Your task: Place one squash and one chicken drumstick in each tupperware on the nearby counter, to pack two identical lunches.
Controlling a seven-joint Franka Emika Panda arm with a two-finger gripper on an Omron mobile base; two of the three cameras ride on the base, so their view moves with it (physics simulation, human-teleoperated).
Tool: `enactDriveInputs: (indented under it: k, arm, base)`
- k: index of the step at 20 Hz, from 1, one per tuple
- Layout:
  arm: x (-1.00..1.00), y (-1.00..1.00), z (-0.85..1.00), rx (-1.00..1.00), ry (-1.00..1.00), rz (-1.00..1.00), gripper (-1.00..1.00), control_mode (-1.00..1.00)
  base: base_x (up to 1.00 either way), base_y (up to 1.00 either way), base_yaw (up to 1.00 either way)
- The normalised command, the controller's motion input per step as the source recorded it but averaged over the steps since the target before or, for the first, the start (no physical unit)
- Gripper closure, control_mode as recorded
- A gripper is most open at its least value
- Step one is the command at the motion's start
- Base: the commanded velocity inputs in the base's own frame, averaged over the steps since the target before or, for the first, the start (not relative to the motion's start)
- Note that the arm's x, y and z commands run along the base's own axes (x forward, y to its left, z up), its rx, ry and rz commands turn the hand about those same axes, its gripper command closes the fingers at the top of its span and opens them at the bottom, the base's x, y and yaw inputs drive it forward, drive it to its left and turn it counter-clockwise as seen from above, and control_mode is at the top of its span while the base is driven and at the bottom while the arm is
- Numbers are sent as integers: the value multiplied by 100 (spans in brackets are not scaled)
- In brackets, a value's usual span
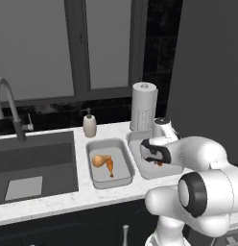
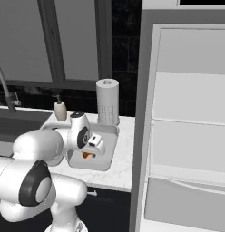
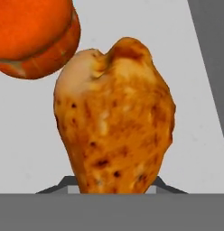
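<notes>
Two light-grey tupperware trays lie side by side on the white counter [image 1: 53, 204]. The left tupperware [image 1: 113, 182] holds an orange squash [image 1: 99, 160] and a chicken drumstick [image 1: 110, 167]. My gripper [image 1: 157, 162] hangs low over the right tupperware [image 1: 142, 169], shut on a second chicken drumstick [image 3: 116, 122] that stands up between its tips. Just beyond that drumstick, a second squash [image 3: 35, 36] rests on the tray floor and touches its far end. In the right base view the gripper [image 2: 89, 153] sits inside the same tupperware [image 2: 109, 156].
A paper towel roll [image 1: 143, 106] stands right behind the right tray. A soap dispenser [image 1: 89, 125] is behind the left one. The dark sink [image 1: 34, 163] and its faucet [image 1: 8, 105] lie to the left. The open fridge door [image 2: 187, 127] stands on the right.
</notes>
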Motion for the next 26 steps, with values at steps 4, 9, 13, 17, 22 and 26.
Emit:
enactDriveInputs:
  k: [4,9,13,17,22,26]
  arm:
    - [24,0,-30,0,0,0,100,-100]
    - [8,0,-9,0,-1,0,-100,-100]
    - [-2,1,9,0,-11,0,-100,-100]
    - [-14,11,32,0,-19,0,-100,-100]
    - [-45,14,75,0,-26,0,-100,-100]
    - [-57,3,95,0,-28,0,-100,-100]
  base:
    - [0,0,0]
    - [0,0,0]
    - [0,0,0]
    - [0,0,0]
    - [0,0,0]
    - [0,0,0]
